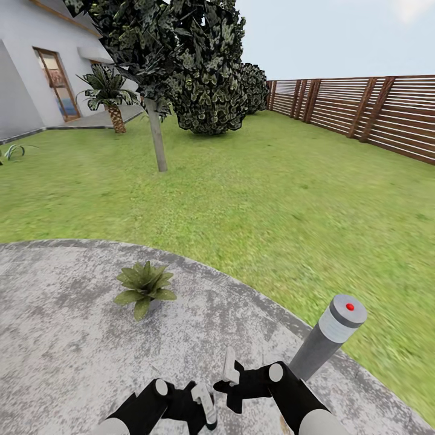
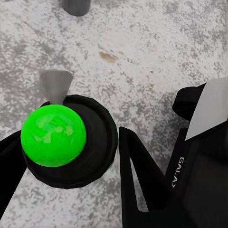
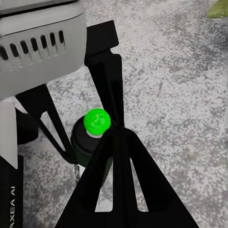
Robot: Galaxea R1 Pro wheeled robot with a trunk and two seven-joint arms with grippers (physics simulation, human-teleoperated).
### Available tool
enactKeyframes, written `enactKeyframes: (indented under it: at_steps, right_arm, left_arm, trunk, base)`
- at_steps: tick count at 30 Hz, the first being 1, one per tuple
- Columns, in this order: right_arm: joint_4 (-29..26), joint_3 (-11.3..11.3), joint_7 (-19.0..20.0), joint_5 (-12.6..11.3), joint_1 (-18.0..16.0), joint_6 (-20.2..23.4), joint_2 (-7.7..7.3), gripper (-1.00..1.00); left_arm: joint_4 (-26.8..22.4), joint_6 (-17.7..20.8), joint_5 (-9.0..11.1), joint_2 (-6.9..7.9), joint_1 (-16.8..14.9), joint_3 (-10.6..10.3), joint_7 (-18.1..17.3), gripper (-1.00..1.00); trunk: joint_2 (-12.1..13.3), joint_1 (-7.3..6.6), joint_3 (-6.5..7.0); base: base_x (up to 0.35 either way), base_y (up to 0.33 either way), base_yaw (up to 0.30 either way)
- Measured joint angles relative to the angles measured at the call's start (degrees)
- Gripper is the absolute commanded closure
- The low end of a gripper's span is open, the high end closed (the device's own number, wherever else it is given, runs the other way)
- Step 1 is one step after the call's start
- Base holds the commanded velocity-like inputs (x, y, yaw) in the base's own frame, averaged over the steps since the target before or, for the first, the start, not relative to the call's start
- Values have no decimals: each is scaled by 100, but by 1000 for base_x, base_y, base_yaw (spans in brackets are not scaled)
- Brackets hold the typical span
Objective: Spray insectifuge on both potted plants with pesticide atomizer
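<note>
1. the step in hand looks like the pick-up of the pesticide atomizer, which stands on the round paved patio.
2. in the right wrist view, the atomizer, dark with a green ball on top, sits between the fingers of the left hand; they seem spread, not yet gripping.
3. the right hand is just beside; i cannot tell how wide it is.
4. next, i think, the left hand must close, then turn toward the potted plant ahead.
</note>
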Motion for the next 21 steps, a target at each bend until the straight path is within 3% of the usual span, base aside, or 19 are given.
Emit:
enactKeyframes:
  at_steps: [17, 21]
  right_arm:
    - [0, 3, 0, 0, 0, -3, 0, 100]
    - [0, 0, 0, 0, 0, -3, 0, 100]
  left_arm:
    - [-23, -91, 89, -1, 2, 20, -38, 100]
    - [-18, -192, 249, -1, 0, 15, -48, 100]
  trunk:
    - [0, 0, 0]
    - [0, 0, 0]
  base:
    - [0, 0, 0]
    - [0, 0, 0]
